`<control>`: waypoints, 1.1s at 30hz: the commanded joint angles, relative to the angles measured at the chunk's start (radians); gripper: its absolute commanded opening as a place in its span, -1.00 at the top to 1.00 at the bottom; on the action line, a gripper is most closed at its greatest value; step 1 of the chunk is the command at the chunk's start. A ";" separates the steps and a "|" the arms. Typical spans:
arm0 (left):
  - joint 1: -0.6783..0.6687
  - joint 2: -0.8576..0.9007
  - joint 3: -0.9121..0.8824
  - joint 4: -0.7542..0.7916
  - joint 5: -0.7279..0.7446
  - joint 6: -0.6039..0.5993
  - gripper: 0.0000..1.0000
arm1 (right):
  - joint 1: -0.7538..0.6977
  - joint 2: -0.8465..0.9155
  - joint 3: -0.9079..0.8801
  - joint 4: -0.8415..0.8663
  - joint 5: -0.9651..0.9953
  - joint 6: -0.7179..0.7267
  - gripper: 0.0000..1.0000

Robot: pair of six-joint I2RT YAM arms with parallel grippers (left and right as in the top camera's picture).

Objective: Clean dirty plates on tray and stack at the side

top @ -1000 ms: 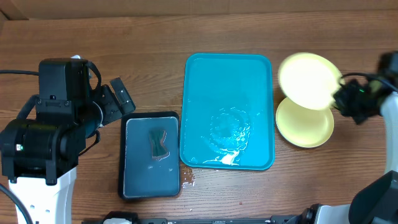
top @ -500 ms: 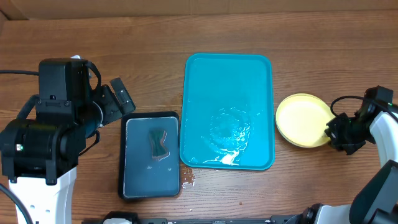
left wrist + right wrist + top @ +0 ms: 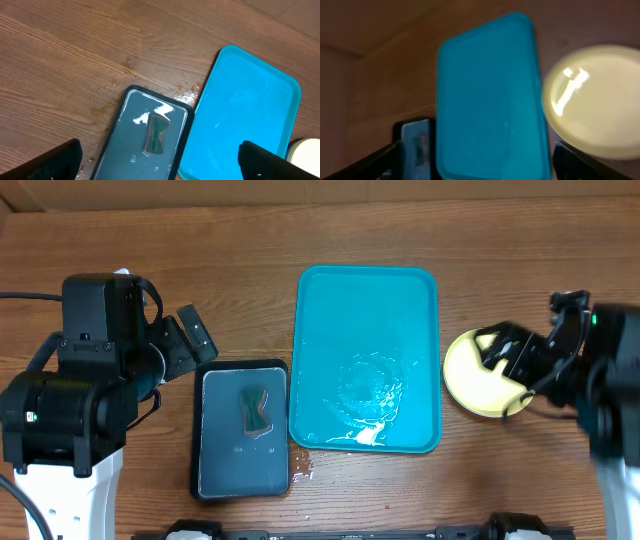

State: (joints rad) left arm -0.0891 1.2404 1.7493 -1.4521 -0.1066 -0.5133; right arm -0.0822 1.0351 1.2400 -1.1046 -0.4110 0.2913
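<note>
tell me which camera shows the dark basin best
The overhead view: the whole basin is in frame, with the dark object inside it. The left wrist view is closer but cuts off its lower end. The right wrist view shows only a blurred corner.

A brown wood-grain laminate worktop [image 3: 180, 250] fills nearly the whole overhead view, its grain running left to right. Along its far edge lies a paler tan strip [image 3: 330, 188]; what it is cannot be told. Light falls soft and even across the wood.
</note>
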 commanded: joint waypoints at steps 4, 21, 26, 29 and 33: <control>0.006 0.003 0.013 -0.003 -0.008 0.020 -1.00 | 0.175 -0.173 0.014 0.033 -0.137 -0.030 -1.00; 0.006 0.003 0.013 -0.003 -0.008 0.020 -1.00 | 0.193 -0.277 -0.032 0.149 0.113 -0.193 -0.99; 0.006 0.003 0.013 -0.003 -0.008 0.020 -1.00 | 0.179 -0.426 -0.239 0.365 0.193 -0.221 -0.99; 0.006 0.003 0.013 -0.003 -0.008 0.020 -1.00 | 0.137 -0.534 -0.402 0.488 0.192 -0.220 -0.99; 0.006 0.003 0.013 -0.003 -0.008 0.020 -0.99 | 0.068 -0.683 -0.615 0.599 0.183 -0.213 -0.99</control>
State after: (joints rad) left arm -0.0891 1.2404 1.7493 -1.4521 -0.1066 -0.5133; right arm 0.0231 0.4274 0.7307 -0.5381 -0.2489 0.0906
